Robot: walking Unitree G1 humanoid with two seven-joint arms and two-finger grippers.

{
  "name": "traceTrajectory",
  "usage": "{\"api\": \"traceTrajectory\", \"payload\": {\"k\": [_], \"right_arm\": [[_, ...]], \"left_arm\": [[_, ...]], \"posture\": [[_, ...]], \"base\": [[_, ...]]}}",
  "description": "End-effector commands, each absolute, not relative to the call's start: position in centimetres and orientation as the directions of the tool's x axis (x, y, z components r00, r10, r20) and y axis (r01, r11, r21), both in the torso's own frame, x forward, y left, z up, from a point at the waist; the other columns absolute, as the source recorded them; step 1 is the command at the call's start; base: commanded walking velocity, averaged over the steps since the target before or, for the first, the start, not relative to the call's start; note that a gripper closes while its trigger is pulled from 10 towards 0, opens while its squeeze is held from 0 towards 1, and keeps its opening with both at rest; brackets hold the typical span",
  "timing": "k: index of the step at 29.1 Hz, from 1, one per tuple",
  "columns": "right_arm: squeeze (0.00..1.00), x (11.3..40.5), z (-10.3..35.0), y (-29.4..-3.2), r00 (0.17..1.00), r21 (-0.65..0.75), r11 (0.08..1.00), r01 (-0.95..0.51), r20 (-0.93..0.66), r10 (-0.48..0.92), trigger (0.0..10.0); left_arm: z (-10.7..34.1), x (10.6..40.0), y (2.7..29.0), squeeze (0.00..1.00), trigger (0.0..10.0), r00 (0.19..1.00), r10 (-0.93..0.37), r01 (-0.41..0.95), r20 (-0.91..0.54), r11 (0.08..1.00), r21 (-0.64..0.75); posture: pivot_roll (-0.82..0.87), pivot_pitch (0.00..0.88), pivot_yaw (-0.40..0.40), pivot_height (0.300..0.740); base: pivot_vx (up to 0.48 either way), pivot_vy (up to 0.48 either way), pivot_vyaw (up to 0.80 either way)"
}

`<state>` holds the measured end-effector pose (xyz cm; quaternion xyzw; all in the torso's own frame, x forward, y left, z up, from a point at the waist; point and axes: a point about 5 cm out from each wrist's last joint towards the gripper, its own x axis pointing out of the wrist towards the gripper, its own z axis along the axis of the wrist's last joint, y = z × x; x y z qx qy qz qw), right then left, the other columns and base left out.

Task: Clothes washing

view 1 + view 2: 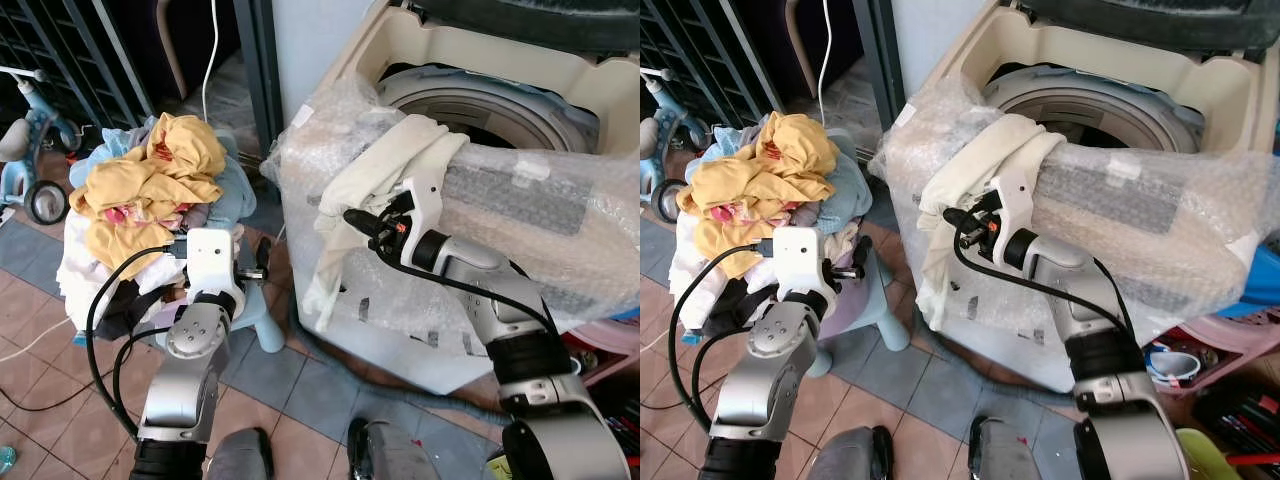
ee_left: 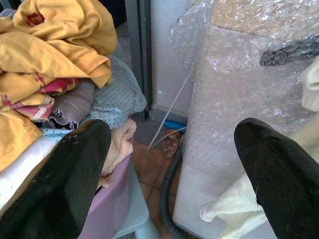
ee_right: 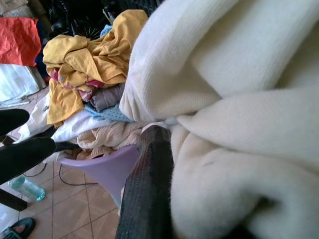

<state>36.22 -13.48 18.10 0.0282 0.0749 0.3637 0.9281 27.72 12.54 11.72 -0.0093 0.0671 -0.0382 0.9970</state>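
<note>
A cream garment hangs over the front left corner of the bubble-wrapped top-loading washing machine, whose lid is up and drum is exposed. My right gripper is shut on this garment at the corner; one black finger presses into the cloth and the other is hidden by it. A heap of clothes, mostly yellow with blue, grey and white pieces, sits in a purple basin on a pale blue stool. My left gripper is open beside the heap, holding nothing.
A child's tricycle stands far left by a metal gate. A grey hose runs along the tiled floor at the machine's base, near a sandal. A pink basin lies to the machine's right. A plastic bottle is on the floor.
</note>
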Motion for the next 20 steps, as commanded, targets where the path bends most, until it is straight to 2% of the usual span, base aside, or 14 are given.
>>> {"api": "traceTrajectory", "payload": {"k": [1, 4, 6, 8, 9, 12, 15, 20], "right_arm": [[0.00, 37.1, 29.6, -16.4, 0.741, -0.169, 0.777, -0.607, 0.235, 0.629, 0.0], [0.00, 37.1, 28.9, -16.6, 0.734, -0.193, 0.752, -0.631, 0.165, 0.658, 0.0], [0.00, 36.1, 24.9, -16.2, 0.693, -0.211, 0.678, -0.704, 0.003, 0.721, 0.0], [0.00, 35.7, 23.8, -15.9, 0.675, -0.214, 0.654, -0.726, -0.040, 0.737, 0.0], [0.00, 34.4, 21.0, -15.5, 0.633, -0.209, 0.603, -0.770, -0.129, 0.763, 0.0], [0.00, 32.6, 17.1, -15.1, 0.588, -0.164, 0.565, -0.809, -0.239, 0.772, 0.0], [0.00, 31.6, 15.6, -14.9, 0.575, -0.129, 0.563, -0.816, -0.270, 0.772, 0.0], [0.00, 28.9, 14.9, -14.2, 0.492, -0.093, 0.487, -0.869, -0.272, 0.827, 0.0]], "left_arm": [[11.0, 27.5, 12.9, 0.00, 10.0, 0.986, -0.055, 0.054, -0.156, 0.998, -0.015], [11.0, 27.7, 12.7, 0.00, 10.0, 0.987, -0.054, 0.053, -0.153, 0.998, -0.014], [11.0, 27.8, 12.7, 0.00, 10.0, 0.987, -0.049, 0.048, -0.151, 0.999, -0.014], [11.0, 27.8, 12.8, 0.00, 10.0, 0.987, -0.047, 0.046, -0.151, 0.999, -0.014], [10.8, 27.7, 12.9, 0.00, 10.0, 0.987, -0.042, 0.041, -0.158, 0.999, -0.012], [10.6, 27.4, 12.8, 0.00, 10.0, 0.985, -0.046, 0.045, -0.164, 0.999, -0.012], [10.5, 27.4, 12.7, 0.00, 10.0, 0.984, -0.051, 0.049, -0.169, 0.999, -0.015], [10.7, 27.8, 12.7, 0.00, 10.0, 0.985, -0.061, 0.060, -0.162, 0.998, -0.012]], "posture": [[-0.01, 0.072, 0.002, 0.740], [-0.01, 0.068, -0.003, 0.740], [-0.01, 0.068, -0.008, 0.740], [-0.01, 0.069, -0.008, 0.740], [-0.01, 0.070, -0.008, 0.740], [-0.01, 0.074, -0.006, 0.740], [-0.01, 0.076, -0.005, 0.740], [-0.03, 0.080, 0.009, 0.740]], "base": [[0.000, 0.000, 0.00], [0.000, 0.000, 0.00], [0.000, 0.000, 0.00], [0.000, 0.000, 0.00], [0.000, 0.000, 0.00], [0.000, 0.000, 0.00], [0.000, 0.000, 0.00], [0.000, 0.000, 0.00]]}}
